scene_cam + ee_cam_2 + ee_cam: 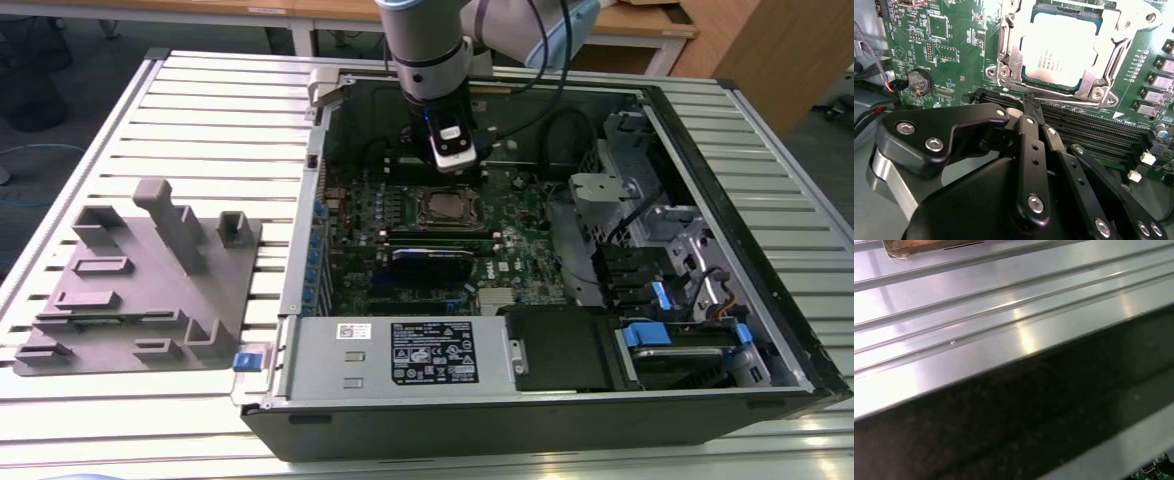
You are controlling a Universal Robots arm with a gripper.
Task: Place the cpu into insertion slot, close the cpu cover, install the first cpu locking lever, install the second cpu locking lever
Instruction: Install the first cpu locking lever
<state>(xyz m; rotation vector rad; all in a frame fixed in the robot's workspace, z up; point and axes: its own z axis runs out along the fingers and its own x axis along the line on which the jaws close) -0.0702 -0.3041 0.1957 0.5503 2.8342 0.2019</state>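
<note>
The cpu lies flat in the insertion slot, its silvery top facing up. The cpu cover, a silver frame, lies down around the chip. A thin wire locking lever runs along the socket edge nearest my fingers. My gripper is shut, with black fingers pressed together and nothing visible between them, and its tip is just beside that lever. In the exterior view the gripper hangs inside the open computer case, just behind the socket.
Long black memory slots and a coin battery flank the socket. A black card, power supply and drive cages crowd the case. A grey fixture block sits on the slatted metal table.
</note>
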